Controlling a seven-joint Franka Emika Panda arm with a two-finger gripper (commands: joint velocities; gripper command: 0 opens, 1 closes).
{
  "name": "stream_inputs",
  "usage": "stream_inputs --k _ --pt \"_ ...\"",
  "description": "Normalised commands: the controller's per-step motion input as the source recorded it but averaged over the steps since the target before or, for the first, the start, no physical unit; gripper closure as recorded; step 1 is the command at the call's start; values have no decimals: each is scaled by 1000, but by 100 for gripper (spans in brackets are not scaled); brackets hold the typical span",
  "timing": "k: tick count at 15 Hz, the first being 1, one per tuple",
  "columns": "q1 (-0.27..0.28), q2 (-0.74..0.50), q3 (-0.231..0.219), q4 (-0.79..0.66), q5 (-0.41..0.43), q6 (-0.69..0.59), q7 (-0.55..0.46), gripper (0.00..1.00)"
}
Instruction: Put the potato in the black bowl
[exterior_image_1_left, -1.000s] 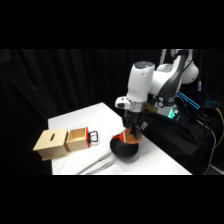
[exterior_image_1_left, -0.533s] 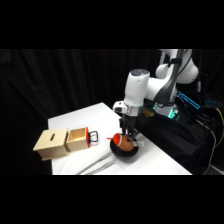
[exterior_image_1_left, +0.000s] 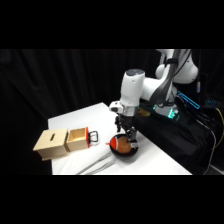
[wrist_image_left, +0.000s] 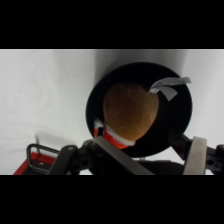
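The potato (exterior_image_1_left: 121, 145), an orange-brown lump, lies inside the black bowl (exterior_image_1_left: 128, 153) near the table's front right. My gripper (exterior_image_1_left: 128, 135) hangs just above the bowl, open and holding nothing. In the wrist view the potato (wrist_image_left: 130, 112) fills the middle of the glossy bowl (wrist_image_left: 181, 107). My gripper (wrist_image_left: 152, 144) stands with its fingers wide apart at the bowl's near rim. The left fingertip (wrist_image_left: 111, 136) is beside the potato's edge, and whether they touch I cannot tell.
Two tan wooden boxes (exterior_image_1_left: 51, 144) (exterior_image_1_left: 77, 140) stand side by side at the table's left. A red and black object (exterior_image_1_left: 92, 137) sits next to them. Metal tongs (exterior_image_1_left: 97, 164) lie along the front edge. Black-draped equipment with a teal light (exterior_image_1_left: 172, 114) borders the right.
The gripper has shifted a little to the left over the bowl. The potato now rests in the bowl, free of the fingers.
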Motion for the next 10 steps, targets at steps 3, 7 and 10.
stream_inputs --k 3,7,10 --pt "-51 -205 70 227 330 -475 -448 0" --pt "-81 -196 31 262 244 -525 -376 0" --pt "-73 -71 -6 249 184 -391 -241 0"
